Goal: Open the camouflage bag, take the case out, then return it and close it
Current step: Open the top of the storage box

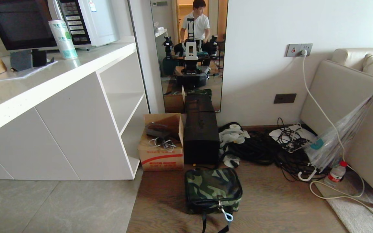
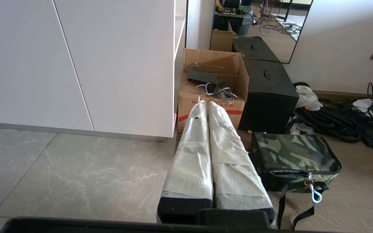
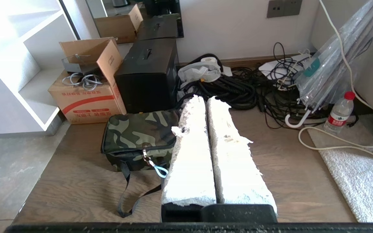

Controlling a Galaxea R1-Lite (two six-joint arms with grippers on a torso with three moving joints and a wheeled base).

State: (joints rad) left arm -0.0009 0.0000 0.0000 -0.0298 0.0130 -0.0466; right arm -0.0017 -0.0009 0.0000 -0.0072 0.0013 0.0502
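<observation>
The camouflage bag (image 1: 212, 189) lies zipped shut on the wood floor, its pale zipper pull (image 1: 228, 216) and black straps facing me. It also shows in both wrist views, as the bag (image 2: 295, 155) and the bag (image 3: 138, 136). The case is in view. My left gripper (image 2: 206, 103) is shut and empty, hanging above the floor to the left of the bag. My right gripper (image 3: 205, 98) is shut and empty too, to the bag's right, its white-wrapped fingers pressed together. Neither gripper shows in the head view.
Behind the bag stand a tall black box (image 1: 201, 139) and an open cardboard box (image 1: 162, 142) beside a white cabinet (image 1: 76, 123). Tangled cables (image 1: 270, 149), a clear umbrella (image 1: 338, 139), a water bottle (image 1: 335, 173) and a sofa (image 1: 361, 106) fill the right. A mirror (image 1: 189, 55) reflects a person.
</observation>
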